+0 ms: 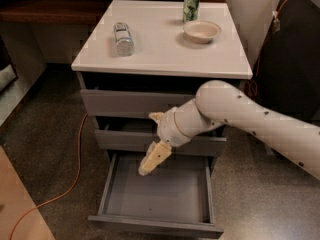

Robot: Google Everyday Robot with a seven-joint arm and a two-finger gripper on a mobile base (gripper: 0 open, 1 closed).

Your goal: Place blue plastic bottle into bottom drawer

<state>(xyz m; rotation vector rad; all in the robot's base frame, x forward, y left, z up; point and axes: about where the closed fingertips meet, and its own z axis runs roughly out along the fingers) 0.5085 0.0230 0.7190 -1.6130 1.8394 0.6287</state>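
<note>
Gripper (154,139), jaws gaping empty, is hovering above the open grey bottom drawer (156,223); clear plastic bottle (123,39) is lying well up-left, atop white desk (165,54).

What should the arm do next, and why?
Probably raise the gripper up and left toward the blue plastic bottle, which lies on the white cabinet top. The bottom drawer is already pulled out and holds nothing, and the gripper hangs open and empty over it.

The pulled-out bottom drawer (165,196) is reachable from above; only the gripper (154,139), fingers spread, hangs over its back edge.
</note>
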